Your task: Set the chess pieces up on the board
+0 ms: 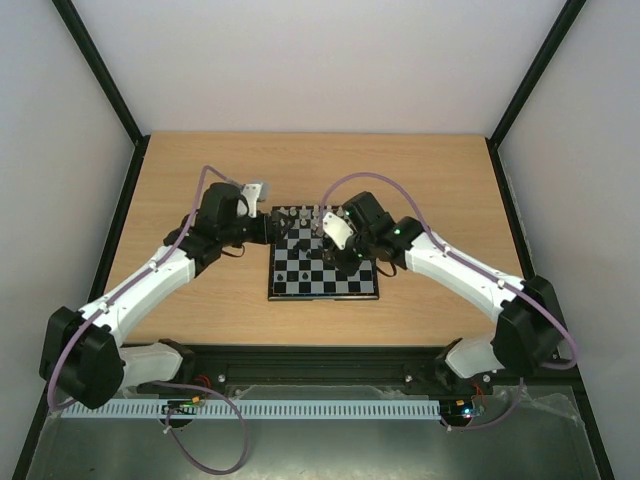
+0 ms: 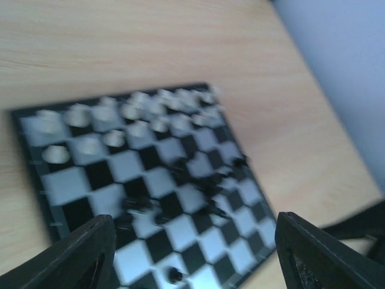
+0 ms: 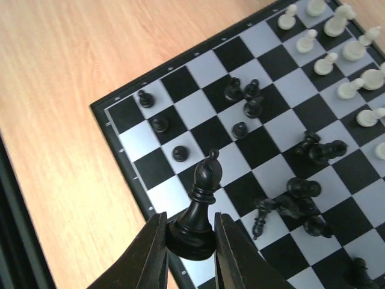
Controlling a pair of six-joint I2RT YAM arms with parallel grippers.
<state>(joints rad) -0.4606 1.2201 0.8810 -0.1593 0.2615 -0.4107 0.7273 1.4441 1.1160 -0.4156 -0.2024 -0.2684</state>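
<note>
The board (image 1: 300, 287) lies mid-table. My right gripper (image 3: 191, 241) is shut on the base of a black bishop (image 3: 204, 198), held upright above the board's (image 3: 198, 69) middle. Three black pawns (image 3: 159, 124) stand by the board's near-left corner, and several more black pieces lie toppled in a heap (image 3: 298, 205). White pieces (image 3: 337, 54) stand in the two far rows. My left gripper (image 2: 192, 253) hovers over the board's (image 2: 72, 183) left edge, open, with nothing between its fingers (image 2: 90, 253). Its view is blurred, showing white pieces (image 2: 120, 114) and black pieces (image 2: 210, 180).
The wooden table (image 1: 200, 180) surrounds the board, bounded by black frame bars (image 1: 125, 190) and pale walls. A black rail (image 1: 320, 355) with the arm bases runs along the near edge. Both arms lean in over the board.
</note>
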